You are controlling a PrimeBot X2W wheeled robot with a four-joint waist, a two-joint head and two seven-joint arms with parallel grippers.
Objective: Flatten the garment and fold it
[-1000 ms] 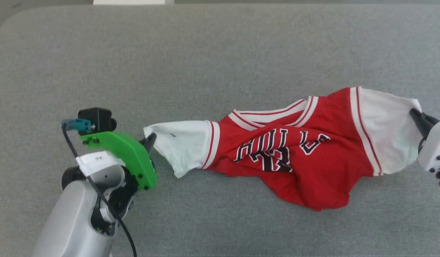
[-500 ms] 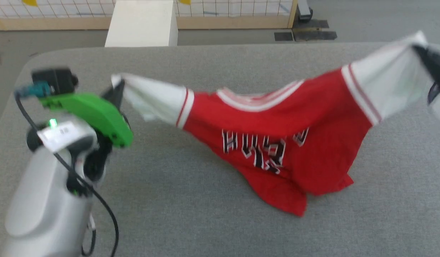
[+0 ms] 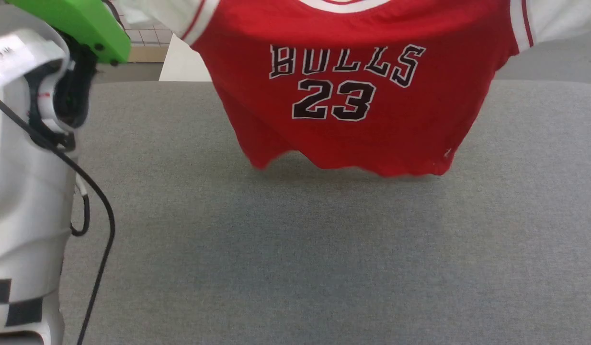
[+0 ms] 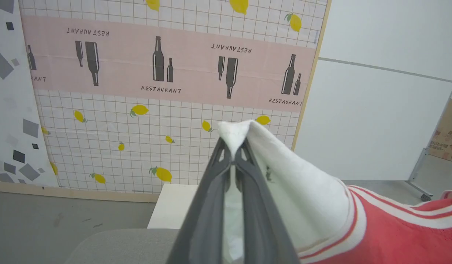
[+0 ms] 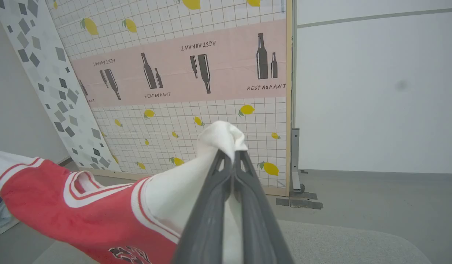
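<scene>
- Whereas a second ago it lay bunched and twisted on the bench, the garment [image 3: 353, 72] now hangs in the air, spread out between the two arms. Its lettering is no longer crumpled, and "BULLS" and "23" read upright towards the head camera.
- The head camera has also tilted up since then, so the room beyond the bench has come into view.
- The garment's long axis runs sleeve to sleeve, left to right across the head view, with the collar at the top and the hem at the bottom.
- The hem sags in a wavy line low over the bench [image 3: 295, 249] and casts a soft shadow there. Whether it touches cannot be told.
- The left gripper [image 4: 231, 154] is pressed together, pinching the tip of a white sleeve [image 4: 284, 183], and a small bunch of cloth pokes out past its fingertips.
- The right gripper [image 5: 231, 156] is likewise pressed together on the other sleeve [image 5: 182, 190].
- Grey bench surface stretches from under the hem down to the bottom of the head view and out to both sides. Its far edge runs behind the garment.
- The left arm [image 3: 27, 167], with its green mount [image 3: 80, 24] and black cable [image 3: 104, 225], stands at the left edge of the head view.
- Beyond the bench are a white box [image 3: 180, 62] and a wall panel [image 4: 156, 73] printed with lemons and bottles.
</scene>
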